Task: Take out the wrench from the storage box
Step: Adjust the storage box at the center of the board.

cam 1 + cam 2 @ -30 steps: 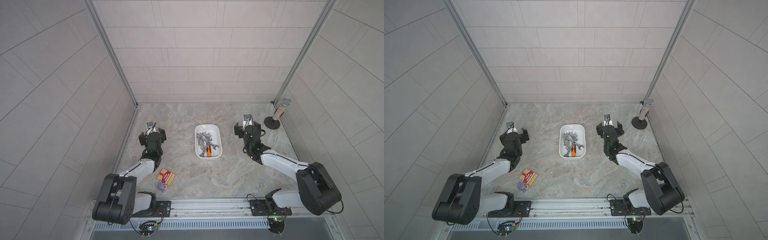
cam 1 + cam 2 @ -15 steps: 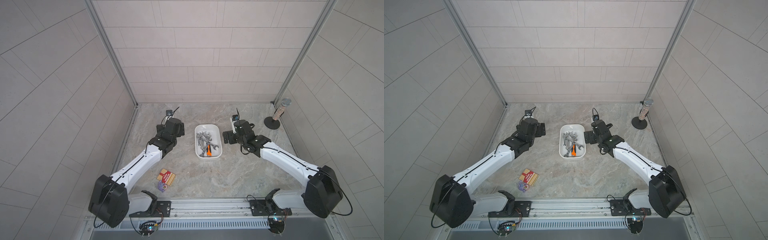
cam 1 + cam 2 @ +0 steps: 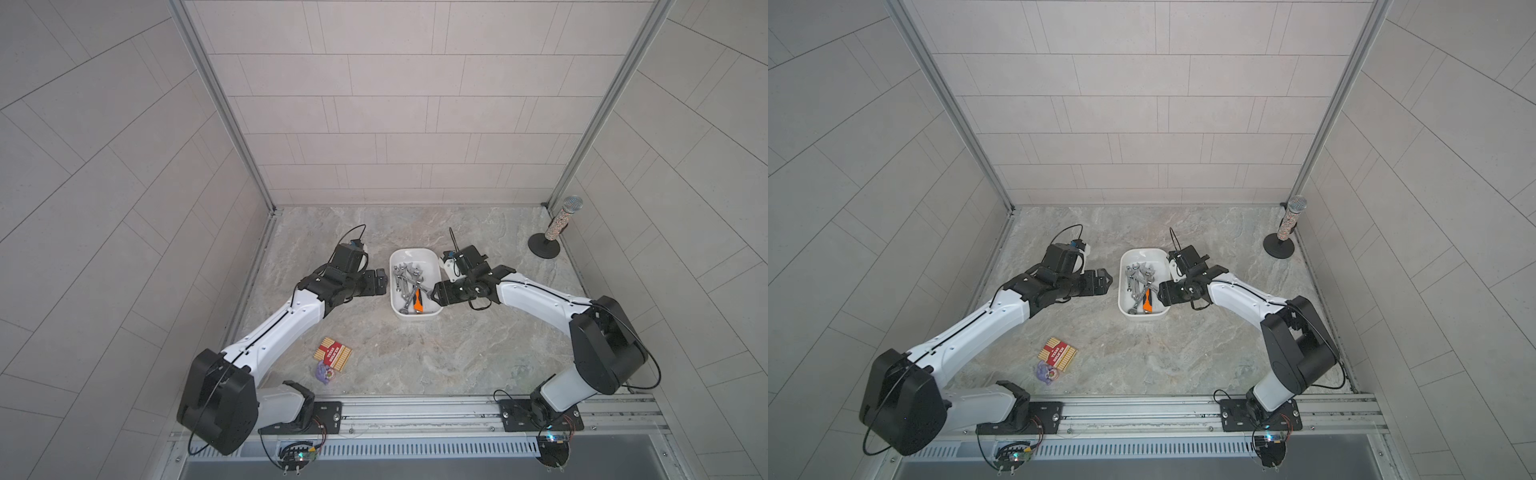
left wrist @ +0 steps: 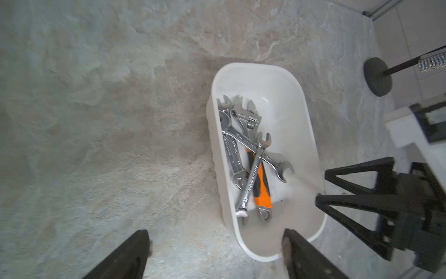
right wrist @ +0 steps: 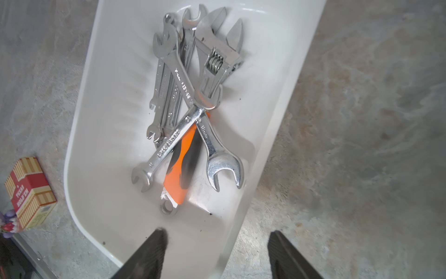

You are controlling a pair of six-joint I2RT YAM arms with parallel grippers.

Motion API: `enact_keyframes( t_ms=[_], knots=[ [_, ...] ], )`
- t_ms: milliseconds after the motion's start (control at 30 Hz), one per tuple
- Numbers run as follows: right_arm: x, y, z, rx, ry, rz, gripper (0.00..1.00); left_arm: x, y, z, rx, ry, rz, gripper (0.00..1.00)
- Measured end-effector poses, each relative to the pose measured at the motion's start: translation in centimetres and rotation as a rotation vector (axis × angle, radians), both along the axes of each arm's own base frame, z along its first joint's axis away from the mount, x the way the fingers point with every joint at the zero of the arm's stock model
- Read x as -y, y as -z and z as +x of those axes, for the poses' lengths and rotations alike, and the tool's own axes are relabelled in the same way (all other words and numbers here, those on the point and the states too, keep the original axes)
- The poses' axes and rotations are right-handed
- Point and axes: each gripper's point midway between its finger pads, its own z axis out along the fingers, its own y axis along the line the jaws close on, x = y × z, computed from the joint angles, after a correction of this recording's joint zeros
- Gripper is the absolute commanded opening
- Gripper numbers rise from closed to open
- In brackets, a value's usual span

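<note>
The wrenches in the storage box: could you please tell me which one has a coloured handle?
The adjustable wrench, lying under the pile in the storage box: its grip is orange and black, while the other wrenches are bare silver metal.

Light is bright, soft and even in both top views, falling from above, so shadows under the arms on the counter [image 3: 415, 365] are faint. Wall lines stay straight out to the picture edges. In the left wrist view the counter is smeared with blur and the storage box [image 4: 284, 101] looks soft. In the right wrist view the wrenches [image 5: 185, 94] are sharp, with small bright highlights. The glossy box wall carries pale glare, and the right pincer [image 5: 216, 233] is dark and out of focus.
</note>
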Motion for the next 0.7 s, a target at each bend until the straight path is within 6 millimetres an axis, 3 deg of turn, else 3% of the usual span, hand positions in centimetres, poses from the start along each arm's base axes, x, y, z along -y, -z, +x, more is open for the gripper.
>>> enact_keyframes(
  t_ms=[167, 300, 700],
  knots=[
    [-0.6, 0.1, 0.8, -0.004, -0.008, 0.005, 0.59, 2.1, 2.7, -0.4, -0.114, 0.055, -0.074, 0.69],
    [-1.0, 0.1, 1.4, -0.003, -0.011, 0.010, 0.56, 3.2, 4.8, -0.7, -0.207, 0.077, -0.101, 0.62],
    [-1.9, 1.3, 3.5, -0.023, -0.006, 0.002, 0.53, 4.6, 5.8, -0.1, -0.277, 0.100, -0.141, 0.50]
  ],
)
